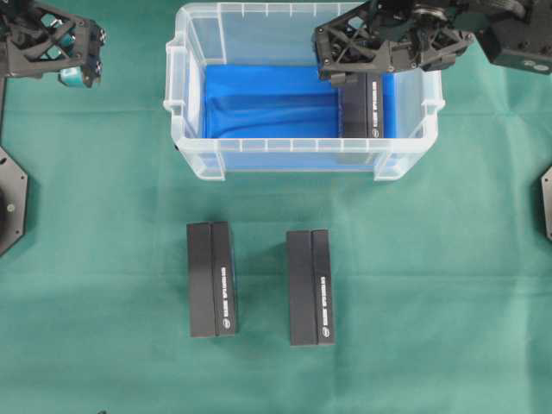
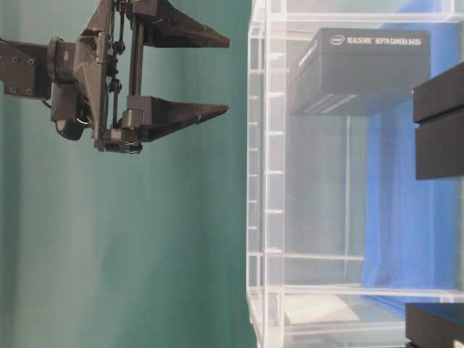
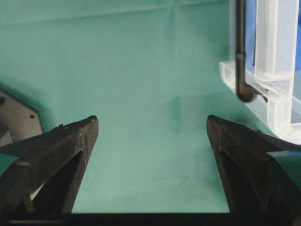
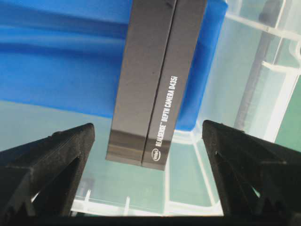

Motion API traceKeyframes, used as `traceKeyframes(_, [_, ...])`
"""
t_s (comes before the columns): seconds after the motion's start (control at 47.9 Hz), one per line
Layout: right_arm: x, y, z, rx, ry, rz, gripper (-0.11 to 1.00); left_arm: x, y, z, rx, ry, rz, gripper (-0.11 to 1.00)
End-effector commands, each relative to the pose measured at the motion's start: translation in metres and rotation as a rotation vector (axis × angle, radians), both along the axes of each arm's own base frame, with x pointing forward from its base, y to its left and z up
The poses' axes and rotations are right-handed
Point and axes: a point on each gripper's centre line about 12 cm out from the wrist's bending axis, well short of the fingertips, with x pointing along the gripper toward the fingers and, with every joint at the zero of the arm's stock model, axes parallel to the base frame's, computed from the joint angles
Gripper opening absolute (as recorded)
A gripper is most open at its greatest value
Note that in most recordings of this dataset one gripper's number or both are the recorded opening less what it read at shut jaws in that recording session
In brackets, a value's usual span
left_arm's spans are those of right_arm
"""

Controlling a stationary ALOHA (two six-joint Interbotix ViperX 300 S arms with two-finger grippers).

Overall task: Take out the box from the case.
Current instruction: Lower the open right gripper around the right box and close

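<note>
The right end effector (image 4: 148,174) hangs wide above the box (image 4: 153,80) at the case's (image 1: 194,155) right wall; descending off-centre, a finger could strike that wall.

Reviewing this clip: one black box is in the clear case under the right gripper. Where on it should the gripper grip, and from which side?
Probably from straight above, closing across the narrow width of the box, near mid-length. It lies long and slim on the blue cloth by the right wall of the case, so side access looks blocked. The right gripper already straddles it, jaws open wider than the box.
</note>
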Motion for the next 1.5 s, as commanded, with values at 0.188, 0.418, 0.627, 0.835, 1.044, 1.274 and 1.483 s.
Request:
traceKeyframes(0.188, [-0.001,0.001,0.007,-0.008,-0.023,-0.003,0.92,-0.002,0.0,0.006,0.007,-0.021,0.0,0.96])
traceKeyframes(0.418, [0.001,0.001,-0.001,-0.009,-0.03,0.001,0.92,-0.002,0.0,0.006,0.007,-0.021,0.0,0.96])
traceKeyframes(0.627, [0.002,0.001,-0.014,-0.007,-0.025,0.007,0.92,-0.001,0.0,0.006,0.007,-0.023,0.0,0.96])
traceKeyframes(0.835, [0.002,0.001,-0.026,-0.007,-0.027,0.014,0.92,-0.001,0.0,0.006,0.007,-0.023,0.0,0.96])
traceKeyframes(1.044, [0.003,-0.002,-0.037,-0.006,-0.02,0.012,0.92,-0.001,0.0,0.006,0.008,-0.022,-0.003,0.96])
traceKeyframes(1.274, [0.005,-0.006,-0.048,-0.006,-0.026,0.01,0.92,-0.001,0.0,0.006,0.008,-0.022,-0.005,0.96])
traceKeyframes(1.483, [0.007,-0.01,-0.06,-0.002,-0.019,0.005,0.93,0.0,-0.003,0.006,0.007,-0.023,-0.017,0.96])
